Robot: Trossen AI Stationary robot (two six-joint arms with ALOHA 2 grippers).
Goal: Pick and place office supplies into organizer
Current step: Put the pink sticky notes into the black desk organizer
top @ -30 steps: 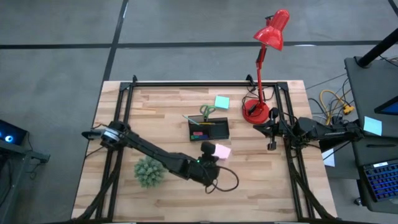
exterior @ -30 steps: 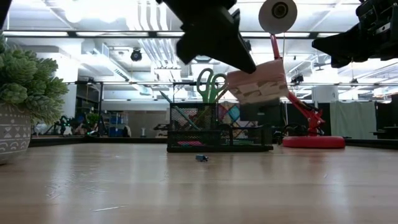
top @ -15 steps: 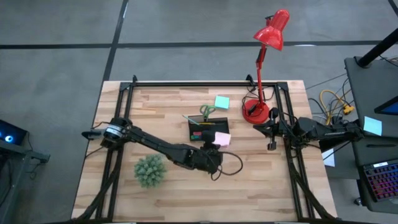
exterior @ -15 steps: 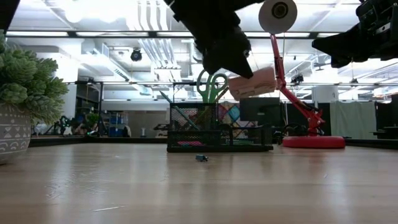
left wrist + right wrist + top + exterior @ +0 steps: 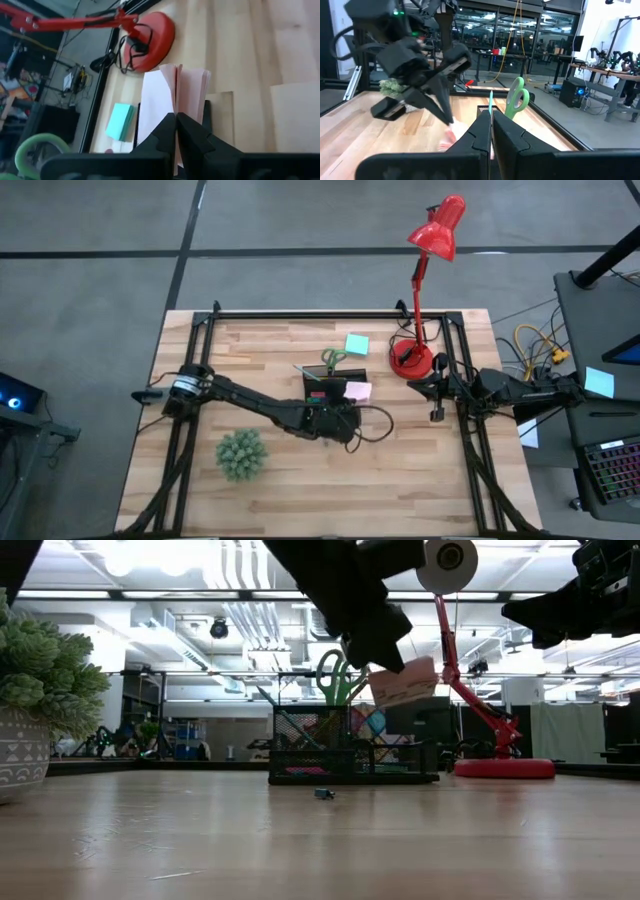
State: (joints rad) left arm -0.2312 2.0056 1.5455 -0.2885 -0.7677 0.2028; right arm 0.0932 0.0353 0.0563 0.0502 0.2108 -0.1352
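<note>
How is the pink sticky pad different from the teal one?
The pink sticky pad is up in the air over the black organizer, pinched in the left gripper; the teal sticky pad lies flat on the table, touched by nothing. The pink one hangs tilted with its sheets fanning apart; the teal one stays neatly closed. Both are small square note pads.

Overhead view looks straight down; low view sits at tabletop level; both share the organizer.

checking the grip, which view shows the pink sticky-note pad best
The left wrist view: the pink sticky-note pad fills the middle, pinched by the shut left gripper. The low view shows it tilted, in the air above the black mesh organizer. The high view shows a small pink square; the right wrist view only a blur.
</note>
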